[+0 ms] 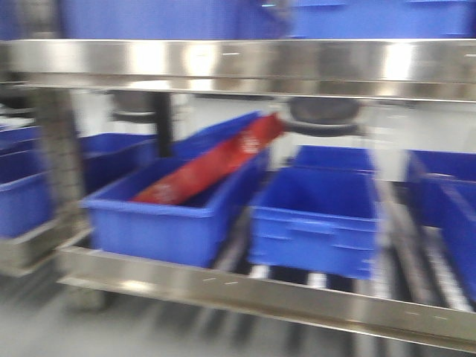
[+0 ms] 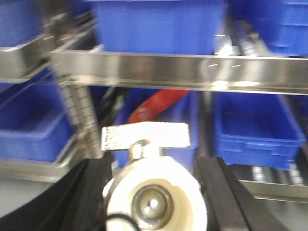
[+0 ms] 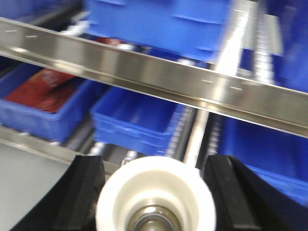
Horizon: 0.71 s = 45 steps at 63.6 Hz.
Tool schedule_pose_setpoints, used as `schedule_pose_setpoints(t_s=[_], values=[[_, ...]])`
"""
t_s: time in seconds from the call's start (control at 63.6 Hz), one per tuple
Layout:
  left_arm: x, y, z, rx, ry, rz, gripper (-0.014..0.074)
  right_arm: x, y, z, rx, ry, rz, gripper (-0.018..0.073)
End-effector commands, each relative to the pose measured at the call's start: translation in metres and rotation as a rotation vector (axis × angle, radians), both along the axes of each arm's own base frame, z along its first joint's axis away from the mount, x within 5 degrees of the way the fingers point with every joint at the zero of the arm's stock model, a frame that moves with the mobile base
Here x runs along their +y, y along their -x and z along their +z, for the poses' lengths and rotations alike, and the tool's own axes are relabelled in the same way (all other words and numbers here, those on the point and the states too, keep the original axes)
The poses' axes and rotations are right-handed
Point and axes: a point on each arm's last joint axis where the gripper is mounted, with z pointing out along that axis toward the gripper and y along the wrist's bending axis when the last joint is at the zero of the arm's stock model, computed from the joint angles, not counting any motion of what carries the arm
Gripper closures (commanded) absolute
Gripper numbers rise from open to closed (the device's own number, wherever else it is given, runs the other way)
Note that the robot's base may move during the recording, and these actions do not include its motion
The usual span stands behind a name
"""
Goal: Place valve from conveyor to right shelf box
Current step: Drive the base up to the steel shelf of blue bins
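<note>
Left gripper (image 2: 151,166) has its black fingers (image 2: 94,192) pressed against either side of the valve (image 2: 154,197). The valve's pale base faces the wrist camera and its silver lever handle (image 2: 144,137) lies crosswise on top. Right gripper (image 3: 155,166) likewise pinches a pale round body (image 3: 154,192) with a metal centre. It is probably a second valve, though no handle shows there. The conveyor is out of view, so pick-up looks finished and the carry to the shelf is the step in hand. All three views are smeared, and neither load seems to be over a box yet.

Next, by my reading, the valve must pass through the gap between the upper steel rail (image 1: 238,59) and the lower steel rail (image 1: 223,286). It then has to clear the box wall and come down inside before the fingers part.

Along the lower shelf in the front view, dim blue bins (image 1: 30,193) sit at the far left, then a steel upright (image 1: 56,149). Next comes a blue box (image 1: 160,223) with a long red packet (image 1: 216,167) leaning out of it. A second blue box (image 1: 316,223) stands just beside that, and I can make out nothing in it through the blur. More blue boxes (image 1: 446,201) sit at the right edge. Which one the task means I cannot tell for sure; the second blue box seems likeliest. The upper steel rail is the main obstacle, since the raised lever handle could catch on it.
</note>
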Motion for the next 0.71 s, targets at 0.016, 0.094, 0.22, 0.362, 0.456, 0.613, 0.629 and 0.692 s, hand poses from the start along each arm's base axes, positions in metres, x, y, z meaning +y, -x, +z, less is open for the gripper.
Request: schedule_pose_setpoints(t_s=[0.016, 0.094, 0.22, 0.362, 0.456, 0.613, 0.629, 0.692], values=[[-0.0006, 0.002, 0.0077, -0.065, 0.011, -0.001, 0.0708, -0.0012, 0.0029, 0.0144, -0.102, 0.001, -0.012, 0.0713], [-0.0006, 0.002, 0.0077, -0.065, 0.011, -0.001, 0.0708, -0.0012, 0.0029, 0.0144, -0.102, 0.001, -0.012, 0.0713], [-0.0006, 0.002, 0.0077, -0.065, 0.011, -0.001, 0.0708, -0.0012, 0.0029, 0.0144, -0.102, 0.001, -0.012, 0.0713], [-0.0006, 0.002, 0.0077, -0.065, 0.011, -0.001, 0.0708, -0.0012, 0.0029, 0.0144, -0.102, 0.001, -0.012, 0.0713], [-0.0006, 0.002, 0.0077, -0.065, 0.011, -0.001, 0.0708, -0.0012, 0.0029, 0.0144, -0.102, 0.001, -0.012, 0.0713], [-0.0006, 0.002, 0.0077, -0.065, 0.011, -0.001, 0.0708, -0.0012, 0.0029, 0.0144, -0.102, 0.001, -0.012, 0.0713], [-0.0006, 0.002, 0.0077, -0.065, 0.011, -0.001, 0.0708, -0.0012, 0.0029, 0.0144, -0.102, 0.001, -0.012, 0.0713], [-0.0006, 0.002, 0.0077, -0.065, 0.011, -0.001, 0.0708, -0.0012, 0.0029, 0.0144, -0.102, 0.001, -0.012, 0.0713]])
